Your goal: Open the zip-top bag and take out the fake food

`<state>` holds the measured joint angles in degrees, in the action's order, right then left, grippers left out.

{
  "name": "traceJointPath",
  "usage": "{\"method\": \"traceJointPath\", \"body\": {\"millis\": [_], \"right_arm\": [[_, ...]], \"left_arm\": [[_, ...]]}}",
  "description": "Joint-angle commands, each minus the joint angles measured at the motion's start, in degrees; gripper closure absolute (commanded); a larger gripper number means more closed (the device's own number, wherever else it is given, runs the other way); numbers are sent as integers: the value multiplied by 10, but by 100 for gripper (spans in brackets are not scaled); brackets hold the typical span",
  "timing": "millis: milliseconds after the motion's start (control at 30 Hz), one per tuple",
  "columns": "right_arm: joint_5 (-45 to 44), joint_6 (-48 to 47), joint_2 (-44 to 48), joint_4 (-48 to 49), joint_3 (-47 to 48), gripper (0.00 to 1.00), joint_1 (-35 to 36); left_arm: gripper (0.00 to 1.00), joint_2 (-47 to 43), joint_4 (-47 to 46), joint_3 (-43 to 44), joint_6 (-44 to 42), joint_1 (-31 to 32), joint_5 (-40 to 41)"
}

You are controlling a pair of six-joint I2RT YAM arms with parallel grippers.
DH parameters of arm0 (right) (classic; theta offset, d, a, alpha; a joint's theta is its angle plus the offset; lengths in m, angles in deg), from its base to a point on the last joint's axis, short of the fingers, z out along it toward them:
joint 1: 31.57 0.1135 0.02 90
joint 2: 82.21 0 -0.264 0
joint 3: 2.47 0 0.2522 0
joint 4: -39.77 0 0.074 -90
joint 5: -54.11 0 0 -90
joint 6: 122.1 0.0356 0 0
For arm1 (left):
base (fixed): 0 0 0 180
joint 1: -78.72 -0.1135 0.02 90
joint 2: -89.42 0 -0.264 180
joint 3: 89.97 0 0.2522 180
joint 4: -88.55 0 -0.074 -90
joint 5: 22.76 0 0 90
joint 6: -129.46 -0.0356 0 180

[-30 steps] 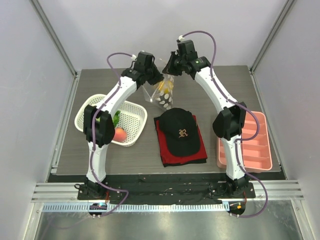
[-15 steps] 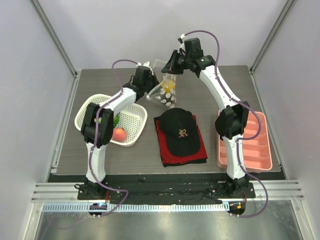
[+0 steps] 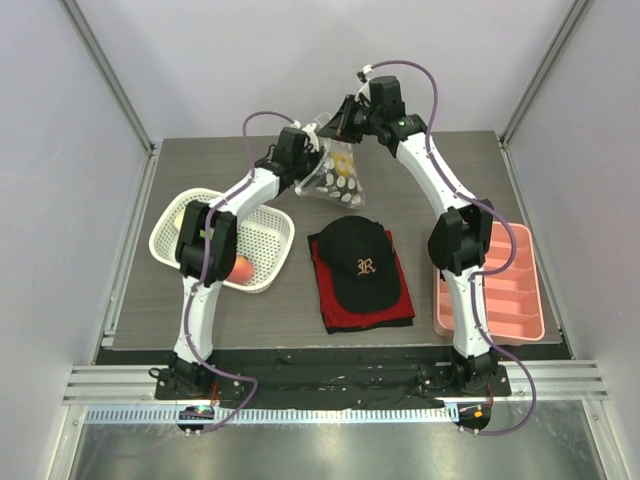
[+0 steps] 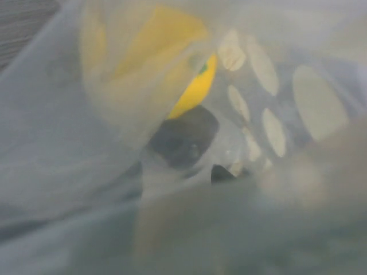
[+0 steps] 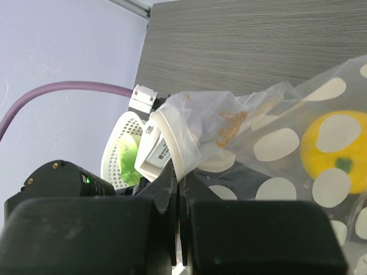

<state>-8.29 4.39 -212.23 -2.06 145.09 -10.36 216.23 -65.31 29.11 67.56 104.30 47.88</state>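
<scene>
Left gripper (image 3: 310, 162) has come down over the last second and now sits hard against the side of the zip-top bag (image 3: 340, 182). Bag has shifted slightly right with it. It hangs over the far middle of the table (image 3: 200, 325), behind the cap (image 3: 362, 262). Can't tell if its low end touches the wood.

Right gripper (image 3: 342, 122) has its fingers together, pinched on the bag's upper lip; its wrist view shows the whitish rolled edge caught between them. Likely reason: holding the pouch up by one lip keeps the mouth presented to the other arm and stops the slack plastic collapsing.

Left wrist view is smothered in film right on the lens and no fingers show, so I can't say whether that hand is apart or together. Judging by the film around the lens, it is at or inside the mouth, going for the next piece.

Bag looks clear, crumpled and slack, with white polka dots. Yellow-orange citrus (image 5: 335, 157) with a green spot sits inside against the wall. A dark lump (image 4: 183, 137) lies just under it, probably the brown ball, too blurred to confirm.

Peach (image 3: 239, 268) and leafy green (image 5: 127, 159) already lie in the mesh basket (image 3: 270, 235) at left. So roughly half the food is out and two pieces are still bagged.
</scene>
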Motion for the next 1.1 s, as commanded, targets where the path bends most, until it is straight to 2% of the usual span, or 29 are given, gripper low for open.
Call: {"method": "traceJointPath", "body": {"millis": [0, 100, 200, 267, 300, 467, 533, 633, 700, 767, 867, 933, 1067], "right_arm": [[-13, 31, -7, 69, -14, 99, 8], [-13, 80, -7, 87, -31, 99, 12], [-26, 124, 5, 106, -68, 99, 17], [-28, 179, 13, 160, -99, 98, 16], [-37, 189, 14, 179, -113, 98, 16], [-69, 256, 22, 219, -145, 98, 26], [-104, 290, 31, 245, -175, 99, 30], [-121, 291, 27, 256, -174, 99, 31], [-103, 270, -8, 249, -126, 99, 31], [-73, 220, -37, 233, -62, 99, 31], [-41, 181, -85, 233, -18, 99, 29], [-40, 174, -97, 245, -11, 99, 30], [-46, 230, -91, 305, -63, 99, 32]], "left_arm": [[47, 13, 39, 22, -38, 3, 21], [47, 15, 16, -2, -9, -4, 28], [41, 16, -33, -25, 34, -24, -5], [27, 30, -32, -20, 52, -33, -25], [25, 34, -33, -22, 60, -36, -40], [26, 37, -82, -56, 84, -46, -39], [42, 50, -88, -44, 88, -46, -84], [45, 82, -71, -10, 86, -46, -145], [46, 100, -43, 16, 76, -48, -180], [42, 100, -59, 8, 78, -54, -226], [33, 89, -89, -21, 87, -59, -272], [30, 88, -101, -28, 90, -63, -279], [28, 87, -121, -35, 98, -64, -273]]}}
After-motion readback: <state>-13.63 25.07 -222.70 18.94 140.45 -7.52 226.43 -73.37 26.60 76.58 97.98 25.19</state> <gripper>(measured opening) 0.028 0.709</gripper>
